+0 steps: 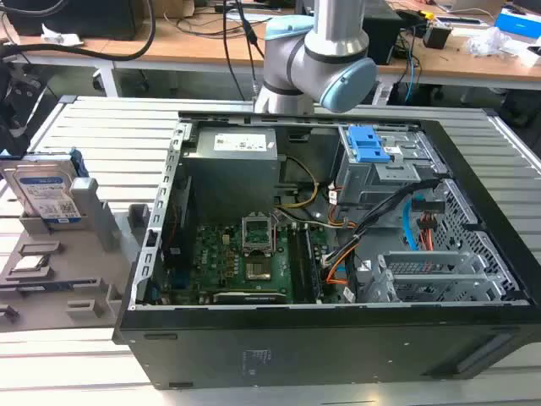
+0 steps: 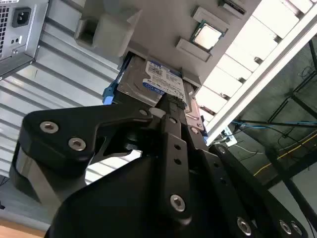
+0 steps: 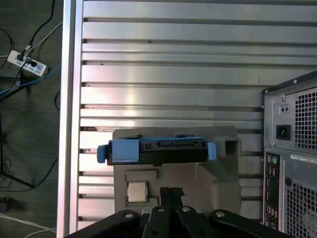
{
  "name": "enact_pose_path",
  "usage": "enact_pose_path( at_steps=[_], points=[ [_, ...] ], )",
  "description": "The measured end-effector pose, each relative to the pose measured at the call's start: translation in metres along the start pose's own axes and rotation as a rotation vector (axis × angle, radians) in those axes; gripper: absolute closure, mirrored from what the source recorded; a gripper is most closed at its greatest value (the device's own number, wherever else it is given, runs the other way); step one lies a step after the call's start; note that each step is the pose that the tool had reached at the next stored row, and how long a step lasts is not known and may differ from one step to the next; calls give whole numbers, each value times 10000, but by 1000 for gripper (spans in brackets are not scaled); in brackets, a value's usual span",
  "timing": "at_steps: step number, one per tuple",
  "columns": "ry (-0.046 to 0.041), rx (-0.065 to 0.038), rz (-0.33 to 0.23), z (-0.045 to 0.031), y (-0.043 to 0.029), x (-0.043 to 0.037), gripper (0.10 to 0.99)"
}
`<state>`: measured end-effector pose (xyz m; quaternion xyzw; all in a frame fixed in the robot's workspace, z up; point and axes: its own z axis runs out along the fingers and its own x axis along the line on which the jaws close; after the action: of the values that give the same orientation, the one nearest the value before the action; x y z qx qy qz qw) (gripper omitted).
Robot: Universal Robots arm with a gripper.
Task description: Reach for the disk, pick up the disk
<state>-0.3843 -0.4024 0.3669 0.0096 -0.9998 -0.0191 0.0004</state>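
The disk [image 1: 46, 190] stands on its edge in a grey holder [image 1: 97, 224] at the exterior view's left, its white-and-blue label facing the camera. In the first wrist view I look down on the disk's [image 3: 156, 151] dark top edge with blue frame tabs at both ends. My gripper [image 3: 171, 191] hangs above the holder, a short way off the disk, fingers drawn together and holding nothing. In the second wrist view the disk's label [image 2: 161, 79] shows just beyond the gripper [image 2: 181, 105], which stays apart from it.
A small square silver chip [image 3: 137, 191] lies in the holder beside the disk. The open computer case [image 1: 338, 254] stands close by on the slatted metal table [image 3: 168, 64], with a blue latch [image 1: 369, 144] on its drive cage. The table's edge [image 3: 72, 99] drops to the floor.
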Motion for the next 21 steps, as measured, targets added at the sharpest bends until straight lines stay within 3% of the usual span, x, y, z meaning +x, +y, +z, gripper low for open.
enact_pose_path(
  at_steps=[9, 14, 15, 21],
  points=[
    [45, 0, -1182, 0, 0, 0, 980],
    [90, 1, -2372, 0, 0, 0, 980],
    [108, 1, -2817, 0, 0, 0, 980],
    [145, 2, -3796, 0, 0, 0, 980]
  ],
)
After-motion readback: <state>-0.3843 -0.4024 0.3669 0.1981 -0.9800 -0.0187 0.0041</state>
